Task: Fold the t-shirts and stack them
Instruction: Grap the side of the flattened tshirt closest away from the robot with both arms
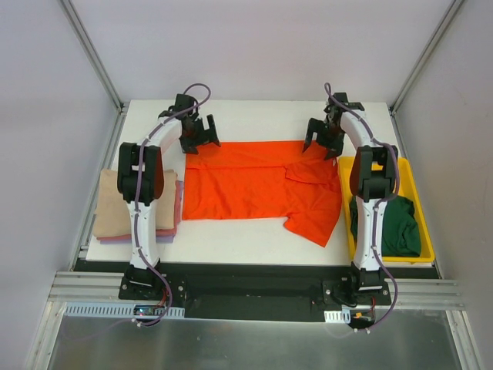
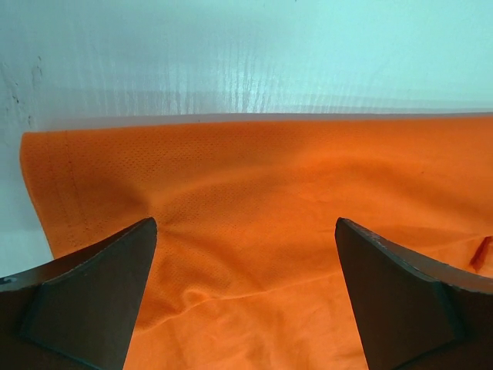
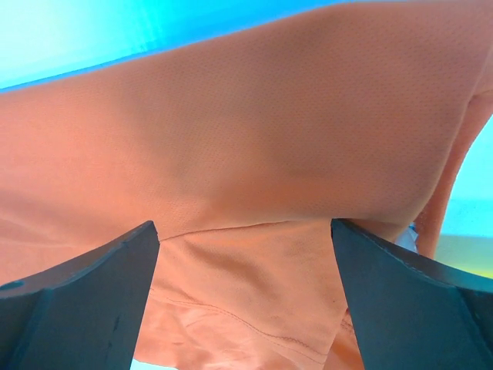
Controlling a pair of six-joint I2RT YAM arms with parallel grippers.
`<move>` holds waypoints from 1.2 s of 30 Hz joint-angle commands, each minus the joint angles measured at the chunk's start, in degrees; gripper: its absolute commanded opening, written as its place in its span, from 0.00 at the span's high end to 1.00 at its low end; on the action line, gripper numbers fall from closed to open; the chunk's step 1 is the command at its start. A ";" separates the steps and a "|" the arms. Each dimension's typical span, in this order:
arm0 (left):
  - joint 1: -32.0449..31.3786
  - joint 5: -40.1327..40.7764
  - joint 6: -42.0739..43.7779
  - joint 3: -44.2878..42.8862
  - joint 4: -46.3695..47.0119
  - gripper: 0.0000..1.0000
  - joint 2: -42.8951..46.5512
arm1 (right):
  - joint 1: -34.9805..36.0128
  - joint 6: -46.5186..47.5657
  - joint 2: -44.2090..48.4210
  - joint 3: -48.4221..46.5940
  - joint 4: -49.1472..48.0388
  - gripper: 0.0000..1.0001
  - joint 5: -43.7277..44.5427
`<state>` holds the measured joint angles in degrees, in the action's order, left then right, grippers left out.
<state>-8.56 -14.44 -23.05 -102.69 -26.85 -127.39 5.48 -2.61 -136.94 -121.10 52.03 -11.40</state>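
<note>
Dark fingers (image 2: 85, 301) are filling the bottom corners of both wrist views, standing wide apart and gripping nothing. Left tool (image 1: 200, 139) is hanging over the far left corner of the orange shirt (image 1: 254, 189), and right tool (image 1: 320, 140) is poised at the far right end, where a sleeve is lying doubled across the body. That shirt is lying flat in the middle of the surface (image 1: 254, 116), its long axis running left to right, so the far edge is stretching straight from one tool to the other. Everything is turning on this: the cloth is spreading from the tools back toward the arm bases, and each arm is sitting nearer its own corner. I'm judging a two-armed pinch of that far edge is coming, then a pull toward the near side. Off to the left a folded stack (image 1: 127, 204) is waiting, tan on top, while a green shirt (image 1: 402, 225) is sitting crumpled in the yellow tray (image 1: 412, 181) on the right
</note>
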 commanded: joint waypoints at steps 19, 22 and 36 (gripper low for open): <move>-15.79 26.20 -26.59 58.02 -3.91 0.01 63.12 | 11.93 -7.57 75.65 73.87 -33.20 0.04 12.64; -15.96 27.88 -33.45 62.08 -3.82 0.02 67.44 | 11.93 -6.36 83.40 80.39 -37.78 0.04 7.89; -20.45 32.27 -43.21 60.33 -2.94 0.20 58.67 | 11.75 -0.55 88.78 82.43 -35.42 0.04 7.97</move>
<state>-28.56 13.54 -62.28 -40.12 -30.15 -66.13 17.32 -4.29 -47.64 -38.02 18.15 -2.68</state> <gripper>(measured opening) 0.808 0.959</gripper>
